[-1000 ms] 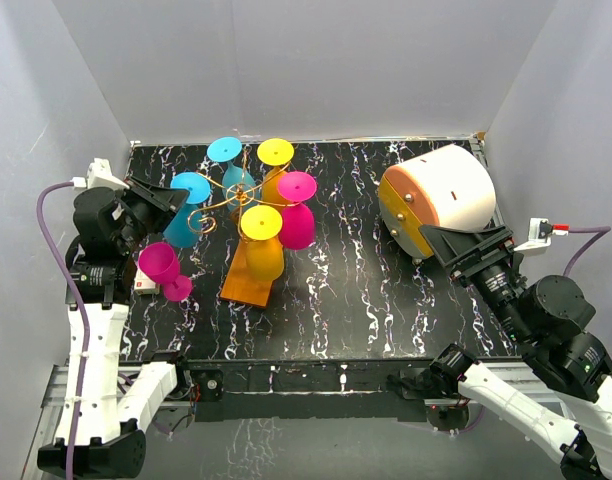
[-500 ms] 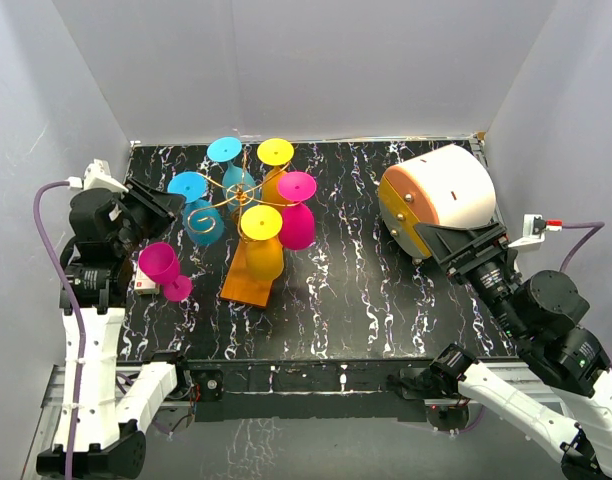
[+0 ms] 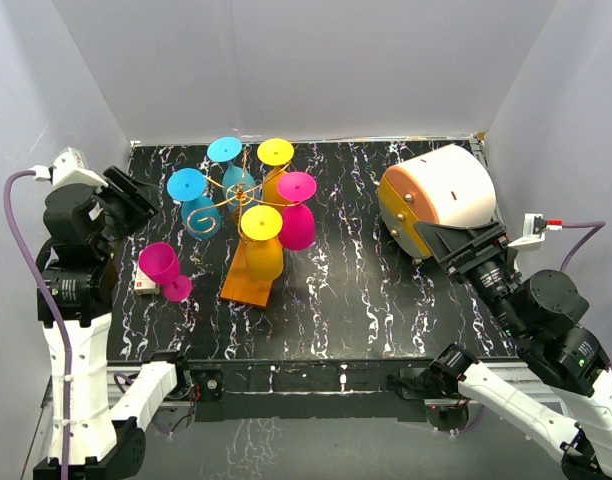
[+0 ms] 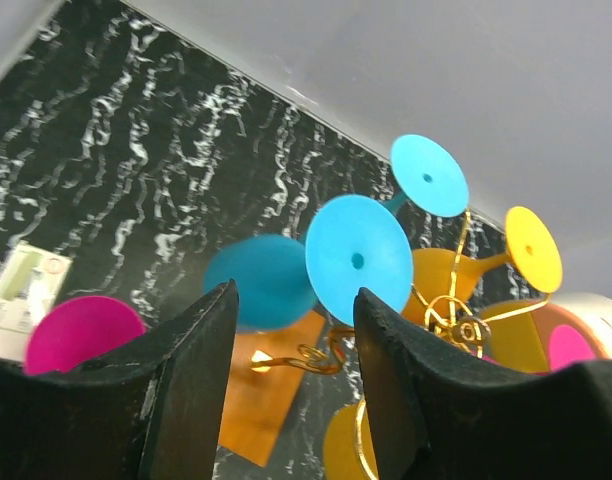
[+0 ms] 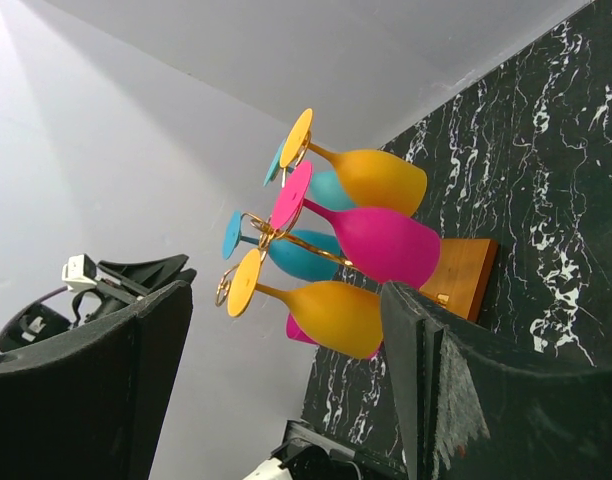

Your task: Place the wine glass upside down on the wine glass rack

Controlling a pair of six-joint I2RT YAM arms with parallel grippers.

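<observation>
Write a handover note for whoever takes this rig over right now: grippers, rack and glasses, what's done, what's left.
Left gripper: open, empty, at the left edge of the table, apart from the wine glass rack.
Right gripper: open, empty, beside the white-and-orange drum.
Done: five glasses hang upside down on the rack.
Left: one pink glass is on the table to the rack's left; pick it up and hang it upside down.

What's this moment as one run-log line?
left tool: open | right tool: open | magenta wine glass: on table | gold wire rack: five glasses hung
</observation>
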